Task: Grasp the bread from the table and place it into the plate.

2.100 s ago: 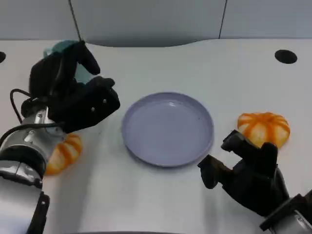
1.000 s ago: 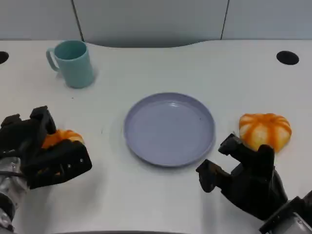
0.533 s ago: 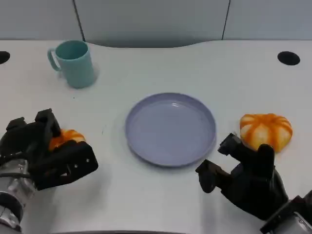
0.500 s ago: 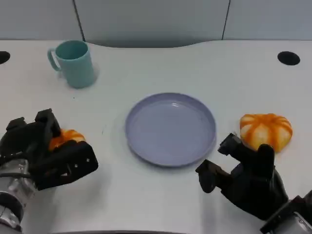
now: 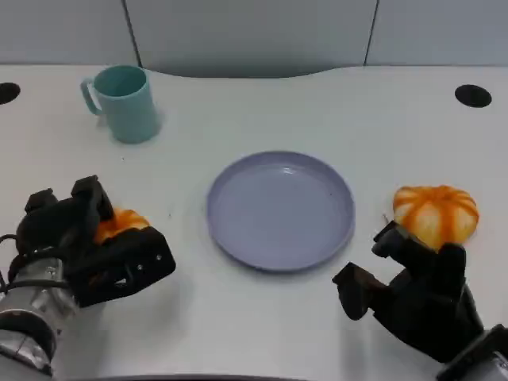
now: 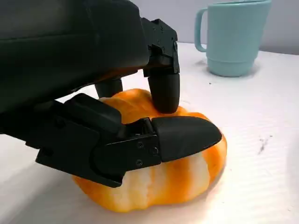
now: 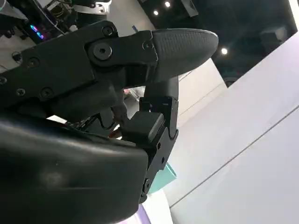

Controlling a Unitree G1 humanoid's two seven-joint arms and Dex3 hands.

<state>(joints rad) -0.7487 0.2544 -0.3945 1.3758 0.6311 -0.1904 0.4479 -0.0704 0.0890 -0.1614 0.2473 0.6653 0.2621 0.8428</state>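
Note:
An orange-and-white striped bread (image 5: 121, 221) lies on the white table at the left. My left hand (image 5: 89, 252) is wrapped over it. In the left wrist view the fingers (image 6: 163, 88) press on top of the bread (image 6: 177, 179) and the thumb lies across its front, while the bread rests on the table. The lavender plate (image 5: 280, 210) sits in the middle with nothing in it. A second striped bread (image 5: 436, 213) lies to the right of the plate. My right hand (image 5: 414, 300) hovers just in front of that bread, fingers apart and holding nothing, as the right wrist view (image 7: 117, 93) also shows.
A teal cup (image 5: 127, 103) stands at the back left, also seen beyond the bread in the left wrist view (image 6: 233, 37). Black round holes (image 5: 473, 95) mark the table's far corners. The table's near edge runs just below both hands.
My left hand came down from beside the cup onto the left bread, its fingers opening slightly. The right hand has drifted slightly down and to the right.

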